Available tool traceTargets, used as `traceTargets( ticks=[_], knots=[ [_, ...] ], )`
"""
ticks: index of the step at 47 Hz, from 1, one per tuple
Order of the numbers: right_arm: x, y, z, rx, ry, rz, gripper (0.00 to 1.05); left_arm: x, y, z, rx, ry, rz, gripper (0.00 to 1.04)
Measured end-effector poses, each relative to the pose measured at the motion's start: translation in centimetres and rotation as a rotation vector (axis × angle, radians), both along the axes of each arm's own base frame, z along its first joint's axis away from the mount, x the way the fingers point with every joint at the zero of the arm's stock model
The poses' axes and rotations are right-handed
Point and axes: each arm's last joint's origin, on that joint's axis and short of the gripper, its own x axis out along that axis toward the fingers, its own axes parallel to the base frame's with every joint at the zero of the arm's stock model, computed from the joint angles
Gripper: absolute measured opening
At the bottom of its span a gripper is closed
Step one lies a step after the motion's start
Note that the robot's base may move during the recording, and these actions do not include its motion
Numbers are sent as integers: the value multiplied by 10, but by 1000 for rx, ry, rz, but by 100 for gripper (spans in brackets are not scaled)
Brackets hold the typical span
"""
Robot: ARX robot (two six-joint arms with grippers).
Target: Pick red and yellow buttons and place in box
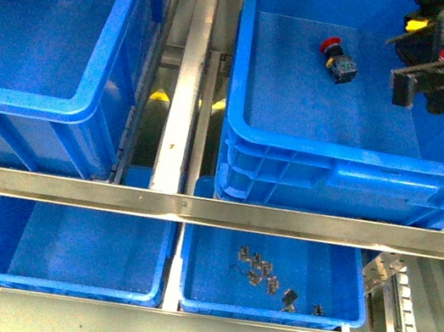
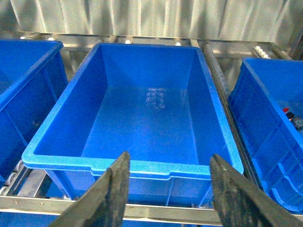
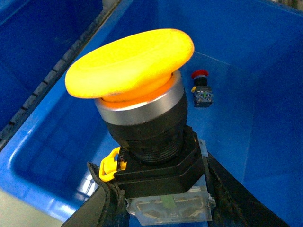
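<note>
Metal rack point(image 1: 187, 82) of blue bins, grey corrugated wall behind. Right hand point(image 3: 156, 198) clamped on yellow button point(image 3: 135, 71) by its black body, cap up, held above box point(image 1: 243, 92) interior near its right side. Red button point(image 1: 333, 46) lying on box floor toward the far end, well apart from the hand. Left hand point(image 2: 168, 189) spread wide, holding nothing, hovering before an empty bin point(image 2: 61, 142). Small dark clips point(image 1: 259, 273) scattered in lower tray point(image 1: 351, 313).
</note>
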Motion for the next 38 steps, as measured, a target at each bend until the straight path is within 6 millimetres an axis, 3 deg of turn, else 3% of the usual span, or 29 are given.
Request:
traceTargets(
  ticks=[5,15,28,34,38],
  knots=[
    [38,0,-4,-27,19,-15,33,0,0,0,0,0,0,72],
    [109,6,-19,-64,88,-43,33,0,0,0,1,0,0,99],
    [226,4,-46,-3,215,-239,33,0,0,0,1,0,0,97],
    [266,-7,-59,-3,244,-369,33,0,0,0,2,0,0,97],
    [277,-10,-63,-4,262,-394,33,0,0,0,1,0,0,97]
  ],
)
